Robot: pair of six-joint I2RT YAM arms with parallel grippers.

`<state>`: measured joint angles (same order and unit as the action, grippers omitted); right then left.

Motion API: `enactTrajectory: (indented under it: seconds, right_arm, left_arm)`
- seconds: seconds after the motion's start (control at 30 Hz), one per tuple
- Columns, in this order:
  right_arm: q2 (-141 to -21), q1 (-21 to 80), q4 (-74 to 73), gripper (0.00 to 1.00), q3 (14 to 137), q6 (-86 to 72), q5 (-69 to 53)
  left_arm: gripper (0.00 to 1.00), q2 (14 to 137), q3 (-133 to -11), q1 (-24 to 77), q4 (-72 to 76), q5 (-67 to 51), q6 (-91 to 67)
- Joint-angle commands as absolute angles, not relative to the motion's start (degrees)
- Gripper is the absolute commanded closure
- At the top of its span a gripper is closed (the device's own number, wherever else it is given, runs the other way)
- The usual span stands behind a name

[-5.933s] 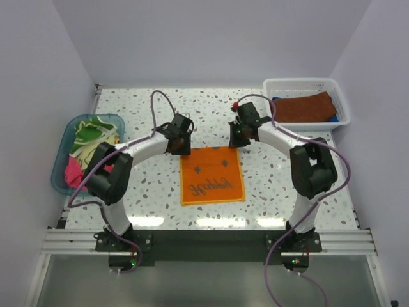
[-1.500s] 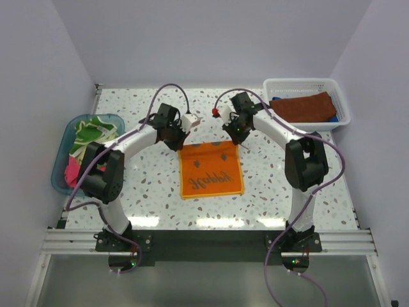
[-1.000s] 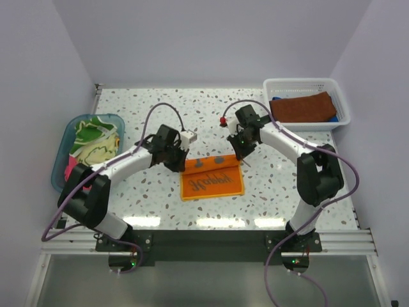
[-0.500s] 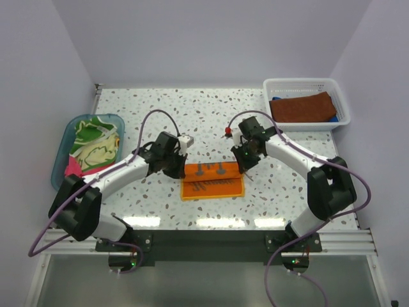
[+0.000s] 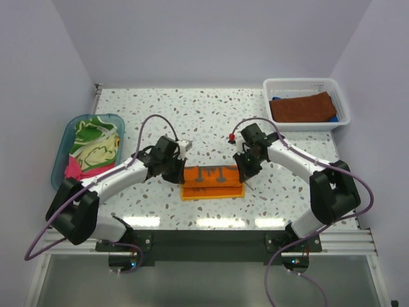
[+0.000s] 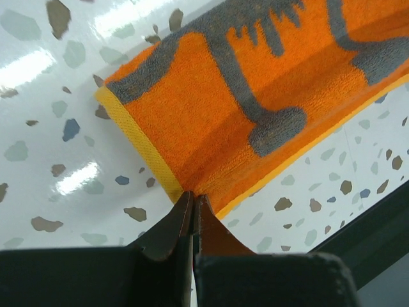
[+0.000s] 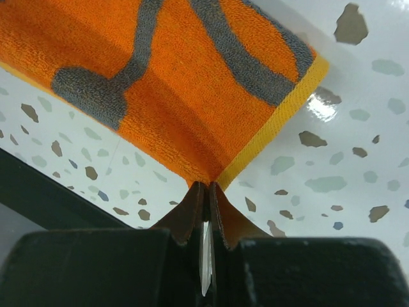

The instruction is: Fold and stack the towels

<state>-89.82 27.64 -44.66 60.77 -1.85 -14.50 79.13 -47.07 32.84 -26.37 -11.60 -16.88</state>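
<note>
An orange towel with grey blotches lies folded over on itself in the middle of the table. My left gripper is shut on its left corner; in the left wrist view the fingertips pinch the yellow-edged towel corner. My right gripper is shut on the right corner, and the right wrist view shows the pinch point on the towel. A rust brown towel lies in the white basket. Green/yellow patterned and pink towels fill the teal tub.
The white mesh basket stands at the back right with a bit of blue cloth under the brown towel. The teal tub sits at the left edge. The table's front rail runs just below the towel.
Both grippers have carried the towel's far edge toward the near edge, so the flat orange square now lies folded in half as a narrow strip.
</note>
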Motion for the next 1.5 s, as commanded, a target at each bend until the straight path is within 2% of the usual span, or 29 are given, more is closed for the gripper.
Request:
enactTrajectory:
  seconds: [0.0,0.33,0.5,0.73,0.77,0.9,1.0,1.03,1.07,1.13,1.2,1.47]
  right_arm:
    - [-88.5,27.2,-45.8,1.00,58.6,-4.2,-14.2]
    - [-92.6,27.3,-41.8,1.00,56.2,-5.3,-14.5]
    - [-92.3,27.4,-42.3,0.93,55.7,-5.4,-14.9]
    - [-90.8,27.8,-42.2,0.90,55.0,-6.5,-16.8]
    - [-90.7,27.8,-42.3,0.86,54.9,-6.6,-17.2]
    - [-89.0,27.9,-42.7,0.79,54.1,-7.0,-19.6]
    - [-86.2,28.1,-42.9,0.74,53.4,-7.7,-21.0]
    - [-85.5,28.2,-43.0,0.72,53.2,-8.0,-21.4]
    - [-84.8,28.4,-43.2,0.67,52.8,-8.3,-22.2]
    - [-82.6,28.4,-43.8,0.64,52.6,-8.3,-22.6]
    - [-80.8,28.4,-44.0,0.60,52.9,-9.0,-22.8]
    - [-75.3,28.4,-37.7,0.63,55.7,-14.8,-19.8]
  left_arm:
    - [1.00,78.6,-43.8,33.5,-25.7,-11.9,-19.2]
    - [1.00,80.2,-39.4,34.9,-21.1,-12.9,-20.6]
    - [0.95,79.8,-39.2,35.4,-20.8,-13.0,-20.9]
    - [0.92,77.7,-39.3,35.7,-21.7,-12.7,-21.6]
    - [0.89,77.5,-39.3,35.7,-21.8,-12.9,-21.6]
    - [0.83,75.9,-39.2,36.3,-22.8,-13.2,-22.1]
    - [0.74,73.3,-38.6,36.6,-22.9,-13.9,-23.5]
    - [0.60,72.5,-38.4,36.7,-23.0,-14.7,-23.9]
    - [0.54,70.8,-38.2,36.8,-23.2,-15.0,-24.3]
    - [0.40,68.7,-37.5,37.1,-23.4,-15.6,-25.6]
    - [0.37,65.7,-38.0,37.0,-24.4,-15.5,-26.6]
    - [0.36,65.6,-46.4,37.0,-26.4,-8.9,-29.9]
